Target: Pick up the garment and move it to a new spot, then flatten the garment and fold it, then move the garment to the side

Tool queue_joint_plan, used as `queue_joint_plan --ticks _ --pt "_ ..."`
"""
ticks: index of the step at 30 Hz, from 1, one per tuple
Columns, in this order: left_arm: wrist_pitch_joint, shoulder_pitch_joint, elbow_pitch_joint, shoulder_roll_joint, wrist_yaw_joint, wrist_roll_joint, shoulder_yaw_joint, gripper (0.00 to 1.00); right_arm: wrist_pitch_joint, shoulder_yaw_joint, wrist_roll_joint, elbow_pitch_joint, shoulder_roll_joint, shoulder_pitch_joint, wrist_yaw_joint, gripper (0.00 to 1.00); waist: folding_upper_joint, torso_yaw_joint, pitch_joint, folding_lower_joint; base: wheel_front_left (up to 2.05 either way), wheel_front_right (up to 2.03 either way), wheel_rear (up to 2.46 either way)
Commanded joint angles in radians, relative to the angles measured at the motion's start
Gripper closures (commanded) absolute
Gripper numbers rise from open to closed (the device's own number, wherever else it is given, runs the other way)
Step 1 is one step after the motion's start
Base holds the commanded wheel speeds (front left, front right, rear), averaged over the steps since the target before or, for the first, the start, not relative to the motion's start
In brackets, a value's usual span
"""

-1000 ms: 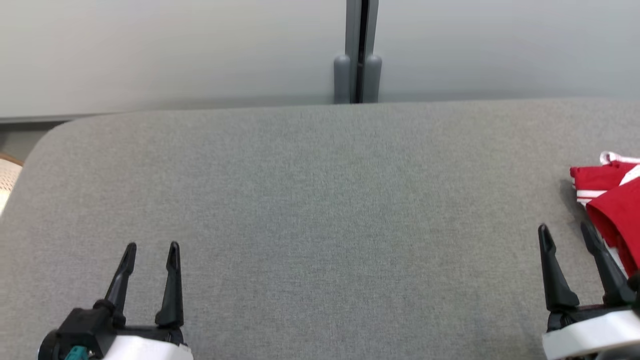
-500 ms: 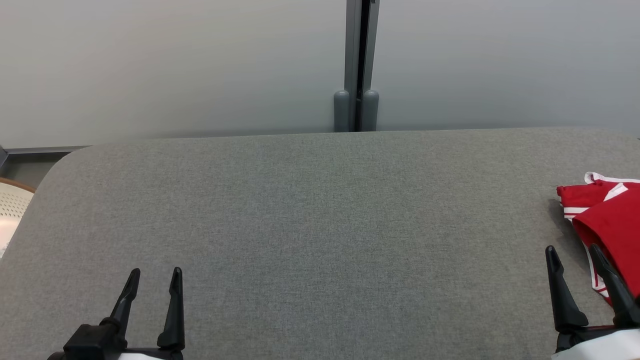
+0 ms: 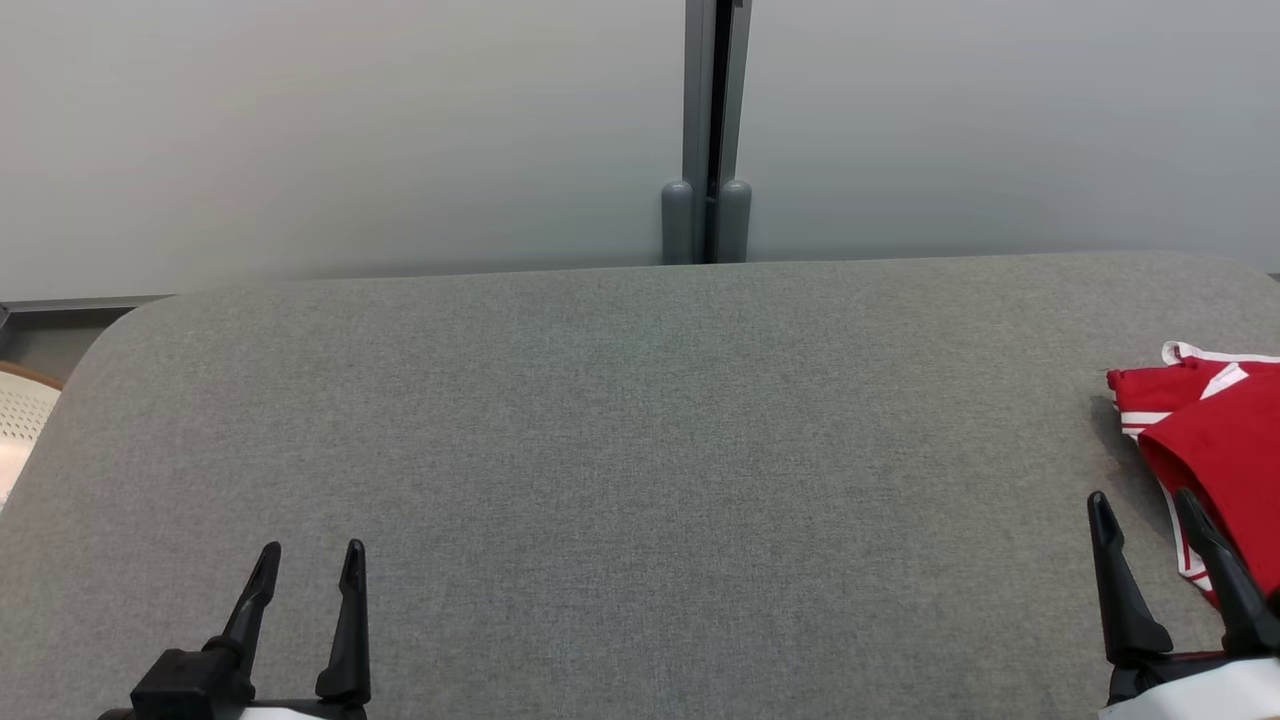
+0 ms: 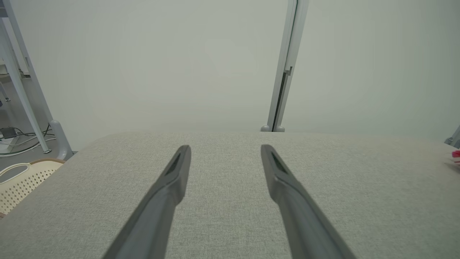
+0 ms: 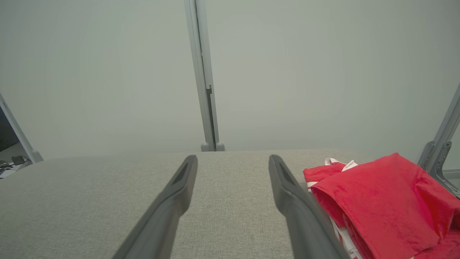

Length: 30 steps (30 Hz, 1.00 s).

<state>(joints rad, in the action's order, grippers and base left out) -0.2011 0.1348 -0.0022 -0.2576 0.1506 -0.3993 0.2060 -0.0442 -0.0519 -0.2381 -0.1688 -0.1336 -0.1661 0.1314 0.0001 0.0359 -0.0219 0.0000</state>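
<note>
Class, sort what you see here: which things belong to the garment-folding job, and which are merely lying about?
Belongs to the job:
- red garment
- grey table
- left gripper, fingers apart
- right gripper, fingers apart

Just lying about:
- partition post
- cream perforated object
- metal bracket

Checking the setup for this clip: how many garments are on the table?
1. A red garment lies bunched at the table's right edge, beside the right claw; it runs off frame, so others may be hidden.
</note>
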Motion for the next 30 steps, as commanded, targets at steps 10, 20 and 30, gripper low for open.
queue_joint_plan --ticks 10,20,30 --pt "0.014 0.001 -0.002 0.001 0.007 -0.008 0.006 1.0 0.002 -0.002 -0.002 0.014 0.007 0.0 0.0 1.0 -0.0001 -0.001 -0.004 0.0 0.0 0.0 0.0" --pt "0.045 -0.022 0.031 0.026 -0.025 -0.161 -0.024 1.0 -0.004 -0.003 -0.173 0.071 0.018 0.031 0.0 1.0 -0.0001 -0.003 -0.002 0.0 0.0 0.0 0.0" --pt "0.077 -0.057 0.067 0.045 -0.063 -0.315 -0.059 1.0 -0.01 -0.008 -0.344 0.119 0.024 0.067 0.0 1.0 -0.0001 -0.006 0.0 0.0 0.0 0.0 0.0"
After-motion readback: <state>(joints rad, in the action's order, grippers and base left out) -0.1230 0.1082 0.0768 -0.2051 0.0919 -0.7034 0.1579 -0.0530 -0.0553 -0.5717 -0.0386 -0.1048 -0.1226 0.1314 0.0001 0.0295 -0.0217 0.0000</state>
